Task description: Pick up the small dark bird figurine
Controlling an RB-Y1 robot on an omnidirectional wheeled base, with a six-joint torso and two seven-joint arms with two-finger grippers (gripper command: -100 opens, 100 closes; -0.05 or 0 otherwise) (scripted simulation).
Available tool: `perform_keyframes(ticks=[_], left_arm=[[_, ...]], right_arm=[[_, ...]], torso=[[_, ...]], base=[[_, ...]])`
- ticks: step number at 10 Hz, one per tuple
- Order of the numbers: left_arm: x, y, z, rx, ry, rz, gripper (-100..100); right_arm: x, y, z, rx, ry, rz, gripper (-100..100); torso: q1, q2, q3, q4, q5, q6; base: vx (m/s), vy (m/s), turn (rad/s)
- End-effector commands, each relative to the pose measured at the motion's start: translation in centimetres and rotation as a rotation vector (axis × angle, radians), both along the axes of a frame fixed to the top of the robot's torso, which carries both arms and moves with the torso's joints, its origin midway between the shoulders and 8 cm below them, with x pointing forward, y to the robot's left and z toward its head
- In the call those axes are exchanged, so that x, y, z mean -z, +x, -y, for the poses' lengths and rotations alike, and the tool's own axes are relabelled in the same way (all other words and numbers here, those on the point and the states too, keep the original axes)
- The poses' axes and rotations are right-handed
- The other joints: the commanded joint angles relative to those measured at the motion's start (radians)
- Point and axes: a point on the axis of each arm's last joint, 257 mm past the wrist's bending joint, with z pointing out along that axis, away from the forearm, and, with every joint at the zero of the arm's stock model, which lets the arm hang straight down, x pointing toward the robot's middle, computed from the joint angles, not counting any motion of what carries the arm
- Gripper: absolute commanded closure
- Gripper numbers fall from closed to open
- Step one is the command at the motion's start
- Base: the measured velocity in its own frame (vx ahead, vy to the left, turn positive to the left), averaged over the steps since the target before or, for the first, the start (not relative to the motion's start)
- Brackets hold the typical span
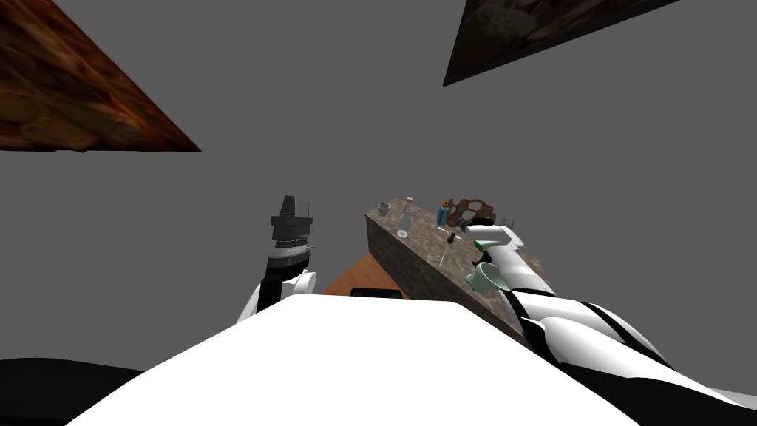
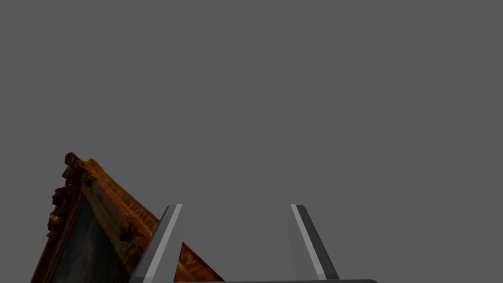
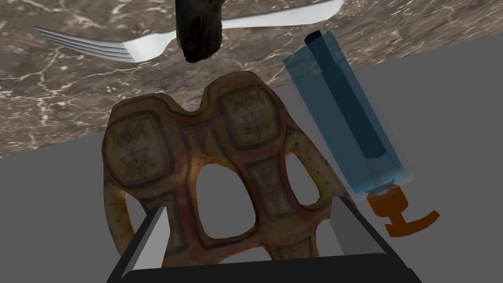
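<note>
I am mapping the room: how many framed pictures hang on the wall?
2. One picture is at the head view's upper left, the other at its upper right. Others may be hidden.

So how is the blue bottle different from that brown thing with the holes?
The blue bottle is see-through and has an orange pump; the brown piece is not see-through and has line patterns drawn on it. The blue bottle is slim and straight; the brown piece is wide, with two rounded feet and holes right through it. Both stand side by side on the marbled counter.
</note>
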Motion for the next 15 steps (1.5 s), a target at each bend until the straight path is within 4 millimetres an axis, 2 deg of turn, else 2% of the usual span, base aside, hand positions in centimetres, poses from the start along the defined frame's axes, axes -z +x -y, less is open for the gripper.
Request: perform_keyframes(ticks=[1, 2, 3, 4, 5, 6, 7, 8, 10, 11, 12, 14, 15], left_arm=[[0.0, 0.0, 0.0, 0.000, 0.000, 0.000, 0], [0.0, 0.0, 0.0, 0.000, 0.000, 0.000, 0], [0.0, 0.0, 0.0, 0.000, 0.000, 0.000, 0], [0.0, 0.0, 0.0, 0.000, 0.000, 0.000, 0], [0.0, 0.0, 0.0, 0.000, 0.000, 0.000, 0], [0.0, 0.0, 0.0, 0.000, 0.000, 0.000, 0], [0.0, 0.0, 0.0, 0.000, 0.000, 0.000, 0], [0.0, 0.0, 0.0, 0.000, 0.000, 0.000, 0], [0.0, 0.0, 0.0, 0.000, 0.000, 0.000, 0], [0.0, 0.0, 0.0, 0.000, 0.000, 0.000, 0], [0.0, 0.0, 0.0, 0.000, 0.000, 0.000, 0], [0.0, 0.0, 0.0, 0.000, 0.000, 0.000, 0], [0.0, 0.0, 0.0, 0.000, 0.000, 0.000, 0]], right_arm=[[1.4, -0.9, 1.0, 0.024, 0.010, -0.037, -100], [1.1, -1.3, 2.0, 0.042, 0.011, -0.085, -100], [2.4, -2.2, 2.7, 0.063, 0.023, -0.112, -100], [2.1, -2.5, 3.7, 0.076, 0.025, -0.146, -100], [3.3, -3.6, 4.2, 0.098, 0.041, -0.183, -100], [2.7, -3.7, 4.8, 0.101, 0.044, -0.207, -100], [4.2, -5.1, 5.3, 0.128, 0.064, -0.250, -100], [4.3, -5.2, 5.3, 0.130, 0.066, -0.255, -100], [5.3, -6.8, 6.2, 0.158, 0.095, -0.323, -100], [5.3, -6.8, 6.2, 0.158, 0.095, -0.323, -100], [6.0, -8.2, 6.9, 0.179, 0.123, -0.377, -100], [6.0, -9.2, 7.0, 0.187, 0.148, -0.423, -100], [6.8, -10.0, 7.3, 0.202, 0.160, -0.443, -100]], torso=[[0.000, 0.000, 0.000, 0.000, 0.000, 0.000], [0.000, 0.000, 0.000, 0.000, 0.000, 0.000], [0.000, 0.000, 0.000, 0.000, 0.000, -0.001], [0.000, 0.000, 0.000, 0.000, 0.000, 0.000], [0.000, 0.000, 0.000, 0.000, 0.000, -0.001], [0.000, 0.000, 0.000, 0.000, 0.000, 0.000], [0.000, 0.000, 0.000, 0.000, 0.000, -0.001], [0.000, 0.000, 0.000, 0.000, 0.000, 0.000], [0.000, 0.000, 0.000, 0.000, 0.000, -0.001], [0.000, 0.000, 0.000, 0.000, 0.000, 0.000], [0.000, 0.000, 0.000, 0.000, 0.000, 0.001], [0.000, 0.000, 0.000, 0.000, 0.000, 0.000], [0.000, 0.000, 0.000, 0.000, 0.000, 0.000]], base=[[0.000, 0.000, 0.000], [-0.013, 0.000, 0.232], [-0.011, -0.011, 0.130], [-0.019, -0.008, 0.183], [-0.017, -0.010, 0.128], [-0.021, -0.009, 0.177], [-0.017, -0.012, 0.111], [-0.008, -0.005, -0.005], [-0.017, -0.008, 0.151], [-0.006, -0.006, -0.012], [-0.016, -0.005, 0.154], [-0.017, -0.010, 0.147], [-0.018, -0.012, 0.090]])
